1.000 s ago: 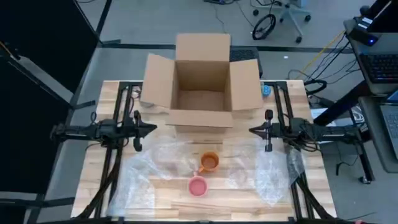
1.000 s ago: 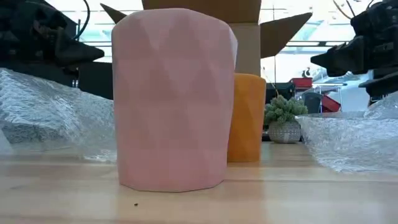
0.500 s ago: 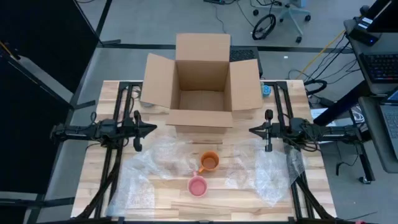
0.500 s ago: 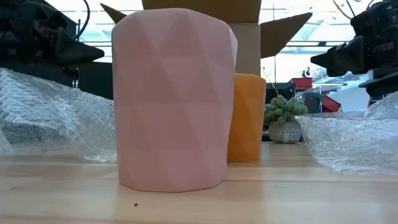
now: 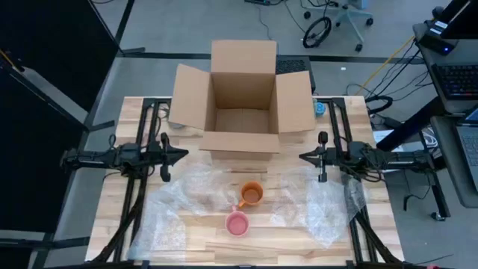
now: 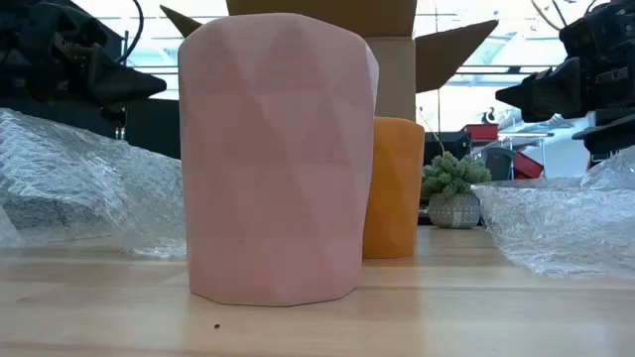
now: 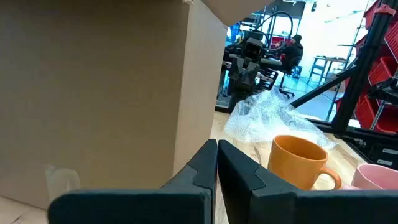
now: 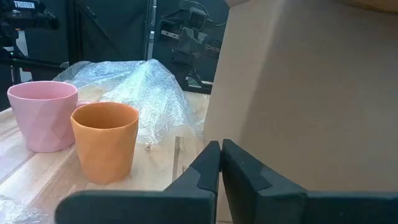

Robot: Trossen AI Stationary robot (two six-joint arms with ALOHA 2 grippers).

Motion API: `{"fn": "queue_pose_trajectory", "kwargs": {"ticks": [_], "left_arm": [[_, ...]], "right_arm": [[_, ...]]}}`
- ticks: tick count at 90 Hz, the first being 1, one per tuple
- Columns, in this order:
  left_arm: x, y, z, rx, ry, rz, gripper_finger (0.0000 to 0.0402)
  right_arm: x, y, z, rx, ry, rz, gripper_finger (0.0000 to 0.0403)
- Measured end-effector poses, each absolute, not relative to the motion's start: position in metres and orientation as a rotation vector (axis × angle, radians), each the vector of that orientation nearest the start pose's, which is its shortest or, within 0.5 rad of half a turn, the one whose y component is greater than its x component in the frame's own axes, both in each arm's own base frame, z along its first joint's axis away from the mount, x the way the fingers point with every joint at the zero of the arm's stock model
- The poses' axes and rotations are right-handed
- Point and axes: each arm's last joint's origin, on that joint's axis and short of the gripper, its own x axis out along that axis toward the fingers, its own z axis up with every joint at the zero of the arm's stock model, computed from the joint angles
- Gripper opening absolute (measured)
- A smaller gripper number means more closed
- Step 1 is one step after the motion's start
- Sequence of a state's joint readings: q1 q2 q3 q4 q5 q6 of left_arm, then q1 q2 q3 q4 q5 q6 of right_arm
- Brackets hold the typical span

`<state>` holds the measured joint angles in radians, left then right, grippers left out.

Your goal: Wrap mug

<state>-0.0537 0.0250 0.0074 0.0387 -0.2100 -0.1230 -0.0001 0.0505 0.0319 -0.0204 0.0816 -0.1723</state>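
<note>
An orange mug (image 5: 252, 194) and a pink mug (image 5: 237, 223) stand upright on the wooden table, near its front middle; the pink one (image 6: 278, 159) fills the low view, the orange one (image 6: 394, 188) behind it. Clear bubble wrap lies in a sheet at the left (image 5: 175, 205) and another at the right (image 5: 328, 209). My left gripper (image 5: 184, 155) hovers shut at the table's left, pointing right. My right gripper (image 5: 302, 157) hovers shut at the right, pointing left. Both stand clear of the mugs and wrap.
An open cardboard box (image 5: 243, 101) stands at the table's far middle, flaps spread, between the two grippers and just beyond them. Its wall (image 7: 93, 93) is close beside the left gripper. A small potted plant (image 6: 454, 193) shows on the table, right of the box.
</note>
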Motion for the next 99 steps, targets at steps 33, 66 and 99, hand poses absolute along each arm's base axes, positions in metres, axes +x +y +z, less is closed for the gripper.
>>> {"fn": "queue_pose_trajectory", "kwargs": {"ticks": [33,66,99], "left_arm": [[0.098,0.000,0.172,-0.128,-0.036,0.130,0.0000],[0.104,-0.012,0.225,-0.172,0.112,0.028,0.0000],[0.138,-0.046,0.265,-0.097,0.717,0.009,0.0000]], "right_arm": [[0.099,-0.002,0.168,-0.174,0.047,-0.078,0.0000],[0.099,-0.002,0.168,-0.174,0.046,-0.078,0.0000],[0.099,-0.002,0.168,-0.174,0.046,-0.078,0.0000]]}}
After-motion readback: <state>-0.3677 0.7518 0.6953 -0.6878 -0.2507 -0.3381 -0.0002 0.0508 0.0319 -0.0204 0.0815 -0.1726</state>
